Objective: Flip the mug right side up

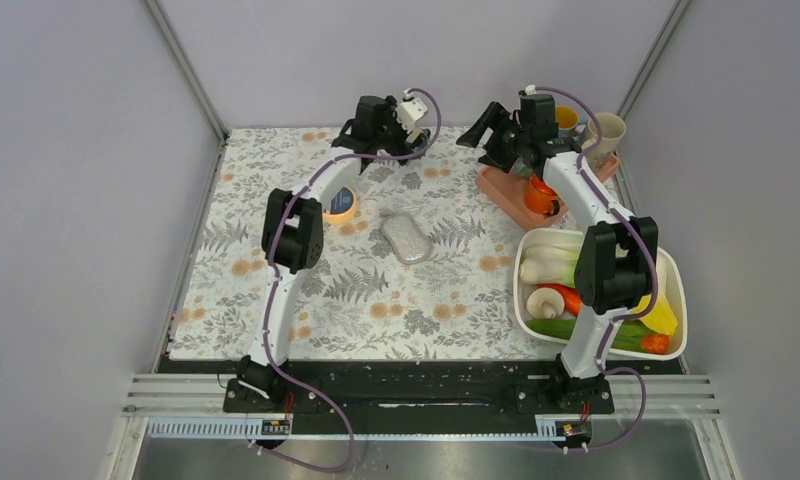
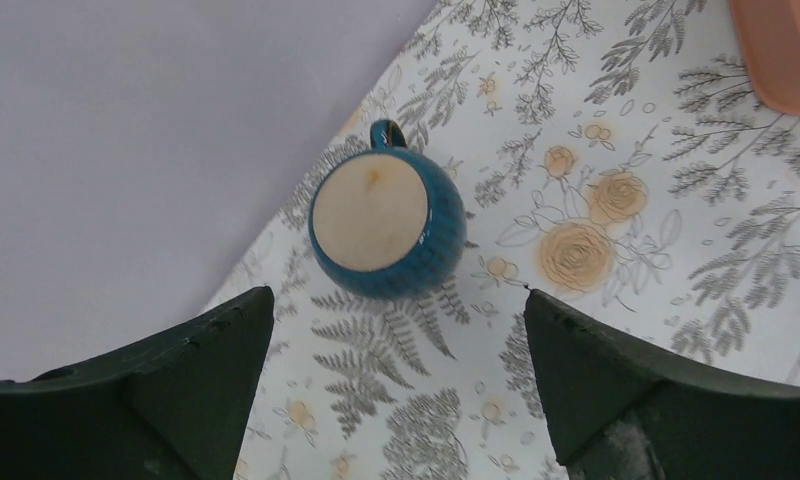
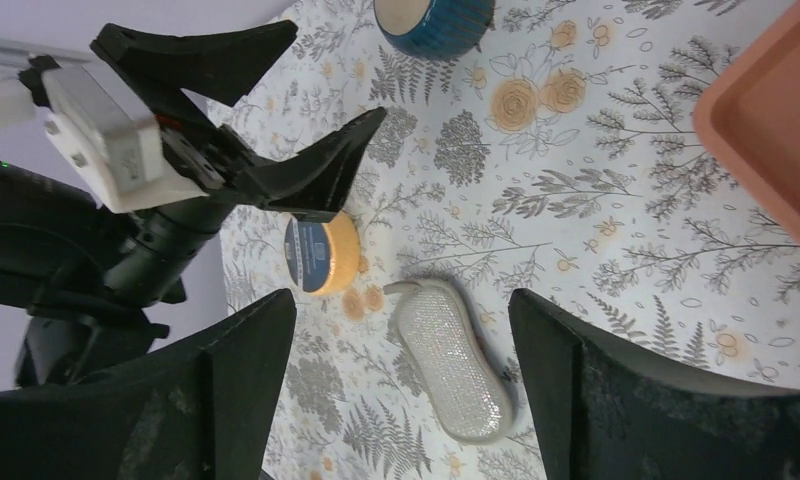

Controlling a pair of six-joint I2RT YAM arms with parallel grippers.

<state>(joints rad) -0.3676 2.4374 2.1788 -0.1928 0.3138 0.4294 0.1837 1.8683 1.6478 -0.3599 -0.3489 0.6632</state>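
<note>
Mug [image 2: 386,220] — blue, upside down, pale base uppermost, handle at 12 o'clock in the left wrist view. It stands on the flowered desk [image 2: 616,330] near the far edge, seemingly hidden under the arm in the overhead view.
Left pincer [image 2: 398,300] — jaws wide apart, empty, clear of the mug.
Right pincer [image 3: 401,298] — jaws spread, empty, above a silver pouch [image 3: 454,365], with an orange tape roll [image 3: 321,253] at 10 o'clock and a pink tray [image 3: 776,120] at 2 o'clock.

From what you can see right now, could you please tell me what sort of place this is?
Likely a robot test cell, not a kitchen: plain grey wall panels enclose the floral tablecloth, and staged props sit on it, such as an upside-down blue mug and a white tub of vegetables.
</note>
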